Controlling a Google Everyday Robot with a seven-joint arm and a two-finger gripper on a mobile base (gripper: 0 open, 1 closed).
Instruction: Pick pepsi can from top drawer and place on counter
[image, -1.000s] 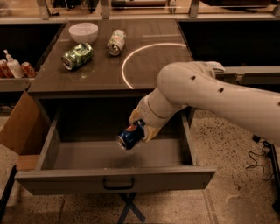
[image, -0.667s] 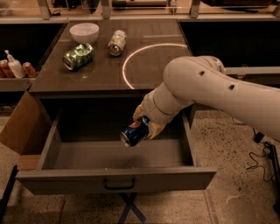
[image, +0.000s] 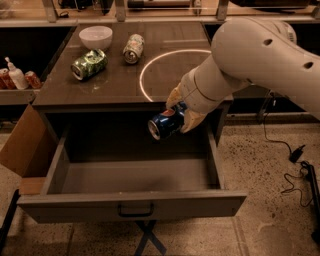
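Observation:
The pepsi can (image: 164, 124) is dark blue with a silver end and lies on its side in the air, held above the open top drawer (image: 132, 206), just below the counter's front edge. My gripper (image: 181, 114) is shut on the pepsi can, its pale fingers (image: 194, 120) wrapped around the can's right end. The drawer is pulled out and its floor is bare. The counter (image: 120, 82) with the white arc lies behind and above the can.
On the counter lie a green can (image: 89, 64), a pale whitish-green can (image: 133, 48) and a white bowl (image: 95, 36). A cardboard box (image: 25, 150) stands left of the drawer. A white bottle and red cans sit on a left shelf (image: 15, 77). Cables lie on the floor at right (image: 295, 165).
My gripper has lifted the pepsi can up out of the drawer and slightly toward the counter's front edge. The arm has risen with it.

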